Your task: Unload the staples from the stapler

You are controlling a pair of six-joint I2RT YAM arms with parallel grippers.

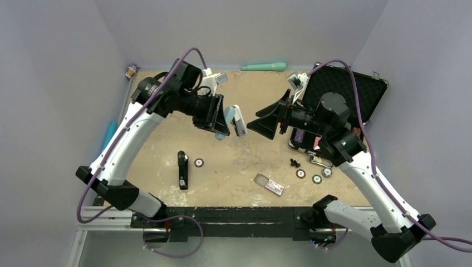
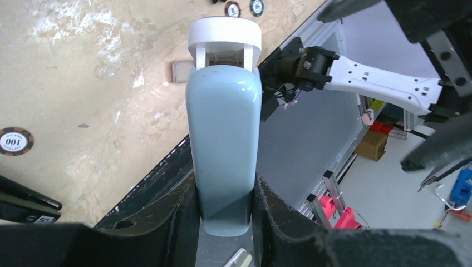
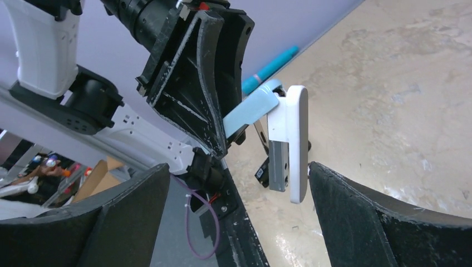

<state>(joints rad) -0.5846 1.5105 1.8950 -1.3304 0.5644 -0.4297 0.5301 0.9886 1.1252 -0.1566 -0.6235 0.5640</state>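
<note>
The left tool (image 2: 225, 194) pinches the front end of a pale blue plastic stapler with a white base (image 2: 224, 128), holding it in the air above the sandy beige tabletop (image 1: 245, 161). The right tool (image 1: 262, 123), spread wide, faces the stapler without touching it. The staples cannot be made out.

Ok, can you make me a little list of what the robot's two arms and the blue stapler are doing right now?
stapler: pale blue plastic stapler with a white base, held up above the sandy table, hinged open
left jaws: shut on the stapler's blue body
right jaws: wide open, pointing at the stapler, holding nothing
staples: none visible
also on table: round dark-rimmed poker chip
</note>
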